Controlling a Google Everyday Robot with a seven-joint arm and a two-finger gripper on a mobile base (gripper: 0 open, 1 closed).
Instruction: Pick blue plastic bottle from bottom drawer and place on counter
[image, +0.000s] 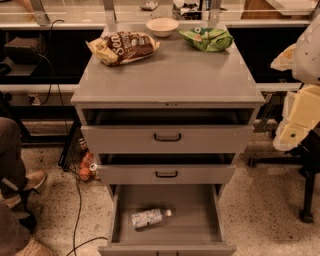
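**A:** Item 1, the blue plastic bottle (148, 218). Where is it?

**B:** It lies on its side on the floor of the bottom drawer (200, 222), white cap pointing right, a little left of the middle. It touches neither side wall. Nothing grips it.

**A:** Item 2, the drawer itself?

**B:** Pulled fully out, with the floor in plain view. The bottle is the only thing I can see in it. The 2 upper drawers (167, 137) stand slightly ajar above it.

**A:** Item 3, the counter (170, 75)?

**B:** It carries 3 things along its far edge: a brown snack bag (125, 47) at the left, a pale bowl (162, 26) in the middle and a green snack bag (206, 38) at the right. The near half is bare grey metal (room enough for a bottle, I'd judge).

**A:** Item 4, the gripper (296, 125)?

**B:** It is at the far right edge, on the pale arm beside the cabinet. That puts it higher than the upper drawers and well apart from the bottle. The gripper is spread fully open.

**A:** So where does the task stand?

**B:** As I read it, 0 of 2 steps are done. The drawer is open and gives access, but the pick is not yet made. What is left is the reach down into the drawer, the grasp, the lift clear of the drawer walls and the set-down on the counter.
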